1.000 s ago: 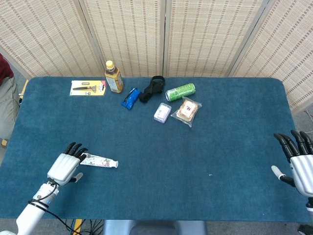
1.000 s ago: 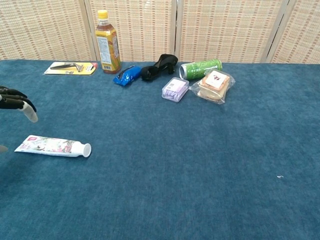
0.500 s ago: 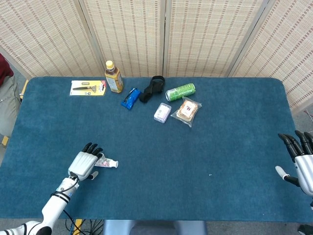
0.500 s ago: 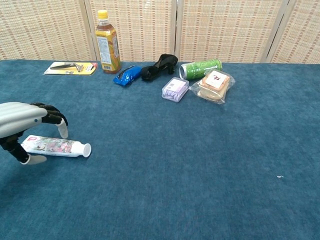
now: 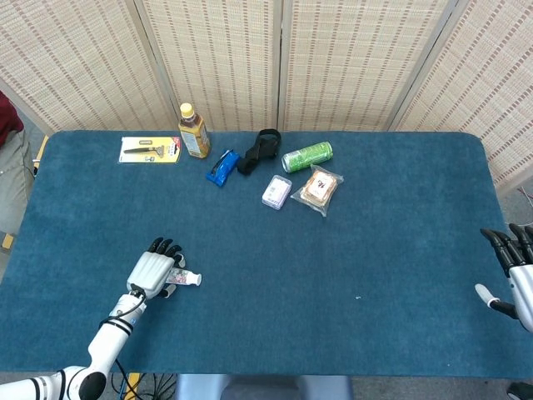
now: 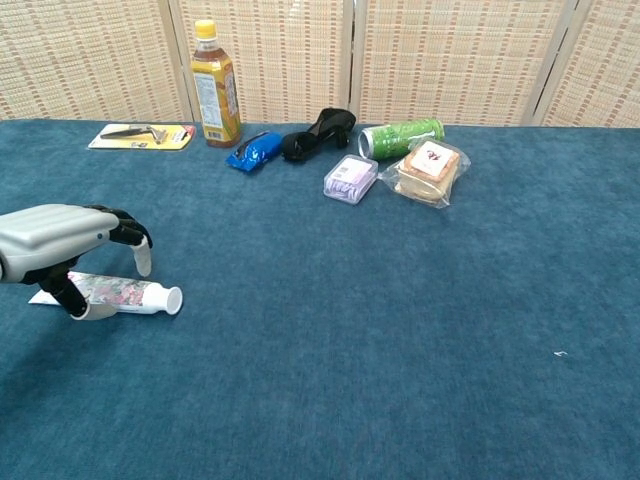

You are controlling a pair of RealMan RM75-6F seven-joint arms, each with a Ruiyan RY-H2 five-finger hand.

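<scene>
A white toothpaste tube with a flower print lies on the blue table at the front left, its cap pointing right. My left hand arches over the tube's left part. Its fingers curl above the tube without closing on it, and its thumb sits at the tube's near side. In the head view the left hand covers most of the tube. My right hand hangs at the table's right edge with its fingers apart and nothing in it. The chest view does not show it.
Along the back stand a tea bottle, a carded razor, a blue packet, a black object, a lying green can, a small pale box and a bagged sandwich. Woven screens stand behind the table.
My left hand has moved right from the tube's left end and now arches over the tube, thumb at its near side. The right hand has drifted toward the right edge.
</scene>
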